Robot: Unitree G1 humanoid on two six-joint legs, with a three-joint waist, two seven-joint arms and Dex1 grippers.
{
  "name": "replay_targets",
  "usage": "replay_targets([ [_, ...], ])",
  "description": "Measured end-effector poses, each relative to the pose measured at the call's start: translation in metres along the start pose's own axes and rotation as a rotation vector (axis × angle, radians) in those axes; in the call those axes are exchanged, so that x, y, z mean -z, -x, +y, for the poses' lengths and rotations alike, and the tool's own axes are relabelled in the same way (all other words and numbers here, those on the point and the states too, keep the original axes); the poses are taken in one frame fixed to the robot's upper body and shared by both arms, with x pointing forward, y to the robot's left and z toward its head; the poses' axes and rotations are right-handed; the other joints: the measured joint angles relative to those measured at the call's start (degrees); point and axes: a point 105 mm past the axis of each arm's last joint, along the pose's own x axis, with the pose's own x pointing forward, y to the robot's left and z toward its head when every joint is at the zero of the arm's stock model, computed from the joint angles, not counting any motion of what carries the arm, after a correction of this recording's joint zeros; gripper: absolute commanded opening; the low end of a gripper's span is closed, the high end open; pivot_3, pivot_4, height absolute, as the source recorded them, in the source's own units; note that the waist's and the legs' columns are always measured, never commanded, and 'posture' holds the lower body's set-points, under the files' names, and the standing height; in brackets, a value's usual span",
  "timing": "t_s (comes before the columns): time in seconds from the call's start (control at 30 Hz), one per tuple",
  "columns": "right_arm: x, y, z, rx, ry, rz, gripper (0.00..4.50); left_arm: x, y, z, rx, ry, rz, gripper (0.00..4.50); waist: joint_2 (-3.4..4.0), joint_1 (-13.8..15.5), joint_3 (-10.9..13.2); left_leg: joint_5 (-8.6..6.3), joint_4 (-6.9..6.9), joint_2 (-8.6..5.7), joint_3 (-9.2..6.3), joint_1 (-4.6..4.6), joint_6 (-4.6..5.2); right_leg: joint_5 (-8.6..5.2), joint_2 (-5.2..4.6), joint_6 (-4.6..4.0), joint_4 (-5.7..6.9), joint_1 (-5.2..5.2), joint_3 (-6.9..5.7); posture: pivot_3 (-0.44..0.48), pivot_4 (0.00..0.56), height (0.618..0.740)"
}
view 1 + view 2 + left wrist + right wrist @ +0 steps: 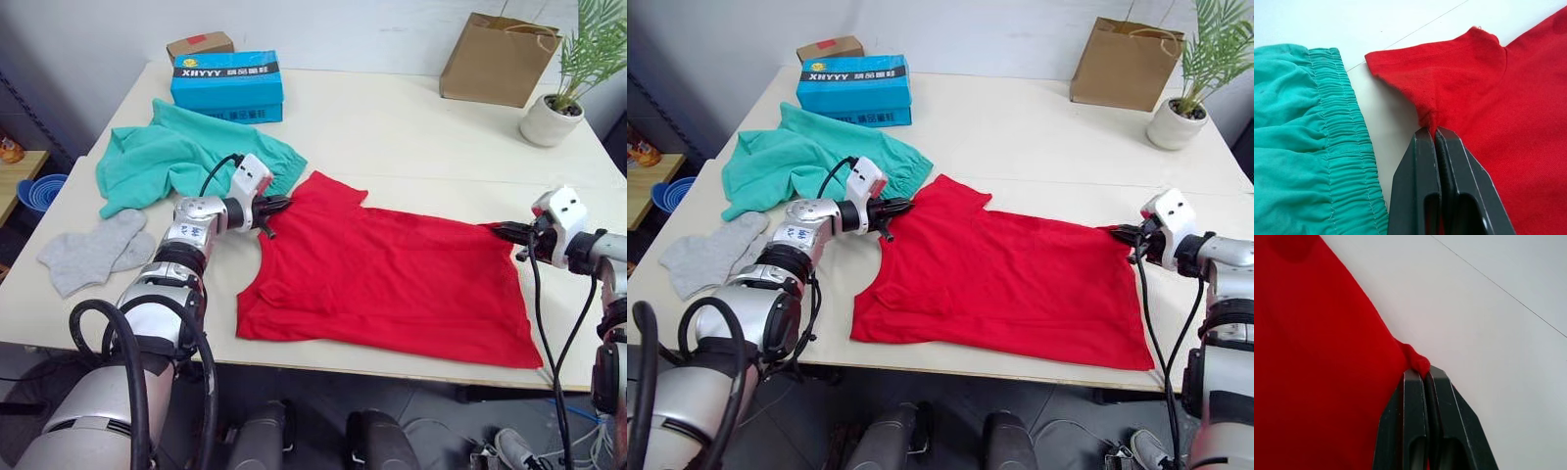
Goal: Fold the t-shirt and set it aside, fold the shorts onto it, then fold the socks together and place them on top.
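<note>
The red t-shirt (392, 274) lies spread across the middle of the table. My left gripper (278, 208) is shut on the t-shirt's left shoulder by the sleeve; in the left wrist view the fabric (1449, 93) bunches at the closed fingertips (1422, 142). At the shirt's far right corner my right gripper (502, 232) is also shut, pinching a small tuft of red cloth (1418, 363). The teal-green shorts (176, 157) lie crumpled at the left rear, their waistband (1337, 127) close beside the left gripper. Two grey socks (93, 252) rest near the left table edge.
A blue box (227, 83) and a small brown carton (199, 44) stand at the back left. A brown paper bag (498, 61) and a potted plant (558, 108) sit at the back right. Bare tabletop (411, 137) stretches behind the shirt.
</note>
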Motion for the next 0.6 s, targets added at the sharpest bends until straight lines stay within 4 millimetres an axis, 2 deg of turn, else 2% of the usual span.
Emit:
replay_targets([
  [0.27, 0.007, 0.016, 0.004, 0.035, 0.033, -0.093, 0.00, -0.003, 0.003, 0.000, -0.013, -0.070, -0.049, 0.02, 0.00, 0.0, 0.0, 0.00, 0.11, 0.01, -0.02, 0.00, 0.01, 0.00, -0.05, 0.00, 0.08, 0.01, 0.00, 0.000, 0.150, 0.740],
  [0.4, 0.012, 0.024, 0.011, 0.017, 0.040, -0.121, 0.00, 0.004, 0.006, -0.002, -0.010, -0.089, -0.057, 0.02, 0.00, 0.0, 0.0, -0.02, 0.19, 0.02, -0.03, 0.00, 0.02, 0.00, -0.07, 0.00, 0.15, 0.02, 0.01, 0.000, 0.150, 0.740],
  [0.6, 0.033, 0.029, 0.032, -0.024, 0.027, -0.106, 0.00, 0.021, 0.014, -0.006, 0.013, -0.114, -0.043, 0.02, 0.00, 0.0, 0.0, -0.05, 0.35, 0.04, -0.03, 0.01, 0.06, 0.00, -0.14, 0.00, 0.20, 0.03, 0.04, 0.000, 0.150, 0.740],
])
